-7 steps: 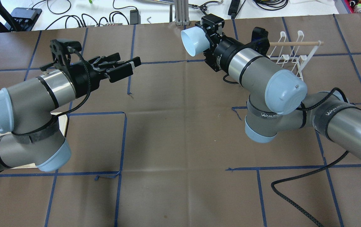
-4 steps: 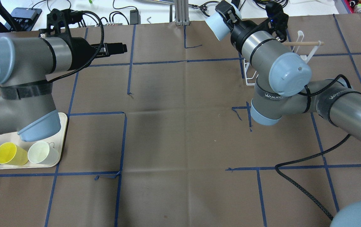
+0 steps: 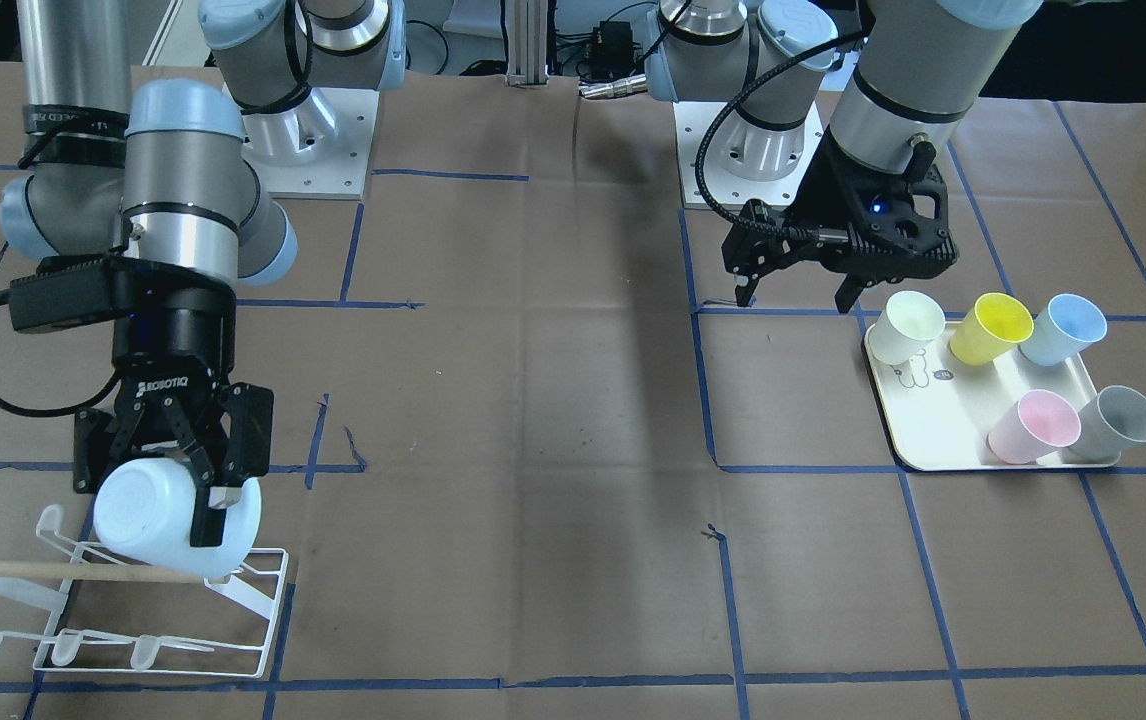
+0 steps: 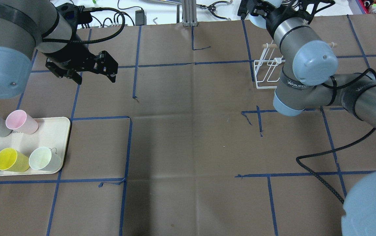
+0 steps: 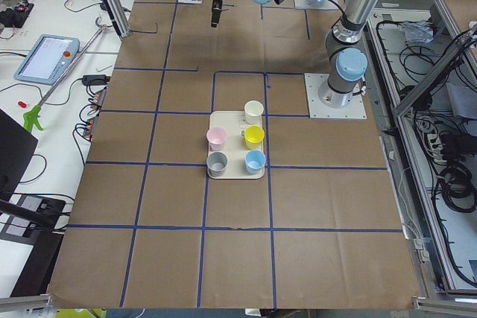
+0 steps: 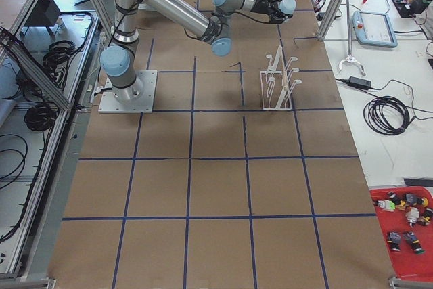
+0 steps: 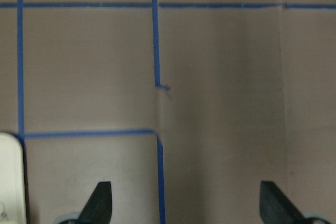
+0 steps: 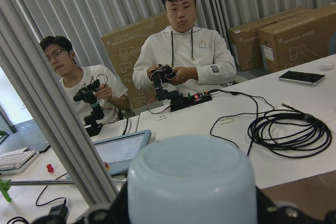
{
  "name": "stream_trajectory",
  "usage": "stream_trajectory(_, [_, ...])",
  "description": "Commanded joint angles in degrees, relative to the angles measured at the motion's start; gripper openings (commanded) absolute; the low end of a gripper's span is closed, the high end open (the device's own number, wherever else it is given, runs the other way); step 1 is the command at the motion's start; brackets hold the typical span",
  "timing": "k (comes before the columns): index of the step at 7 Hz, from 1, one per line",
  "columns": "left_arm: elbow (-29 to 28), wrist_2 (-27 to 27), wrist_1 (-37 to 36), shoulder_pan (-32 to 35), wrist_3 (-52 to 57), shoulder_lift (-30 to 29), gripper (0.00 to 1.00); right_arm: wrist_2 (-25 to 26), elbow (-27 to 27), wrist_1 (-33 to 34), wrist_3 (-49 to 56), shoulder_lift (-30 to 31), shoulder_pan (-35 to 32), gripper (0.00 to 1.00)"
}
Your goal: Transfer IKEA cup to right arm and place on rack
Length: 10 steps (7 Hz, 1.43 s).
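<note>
We clamp cup [image 3: 138, 520] tilted in right gripper [image 3: 173, 500] over rack [image 3: 23, 570], likely for hooking prong; left gripper [image 3: 795, 290] spread, empty.

— Bright, even light from above; soft, broad shadows lie across the middle of the brown-papered desk [image 4: 188, 147].
— The left wrist view is dimmer and soft throughout; in the right wrist view the near cup [image 8: 191, 182] is out of focus; the room behind is sharper.

Grey right arm [image 4: 371, 98], blue caps [image 4: 314, 62], black cable [image 4: 299, 159]
</note>
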<state>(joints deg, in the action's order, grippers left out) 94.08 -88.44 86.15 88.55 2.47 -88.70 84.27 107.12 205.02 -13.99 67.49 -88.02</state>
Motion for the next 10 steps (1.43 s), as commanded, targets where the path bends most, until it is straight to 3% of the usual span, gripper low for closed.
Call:
stream_trajectory(1, [-1.09, -2.17, 7.63, 0.04, -0.01, 2.48, 1.0, -0.42, -7.07, 2.92, 7.65, -7.86, 3.28, 0.15])
stream_trajectory(4, [-1.0, -2.34, 7.71, -3.1, 1.04, 3.01, 1.0, -0.08, -5.18, 2.84, 7.75, -10.88, 4.7, 0.15])
stream_trajectory(7, [5.38, -2.61, 8.51, -16.87, 12.51, 8.43, 1.0, 0.19, -3.58, 3.8, 7.75, -12.72, 4.7, 0.15])
stream_trajectory(10, [12.34, -6.3, 7.98, -29.2, 25.46, 13.38, 1.0, 0.19, -3.76, 4.16, 7.66, -14.04, 4.87, 0.15])
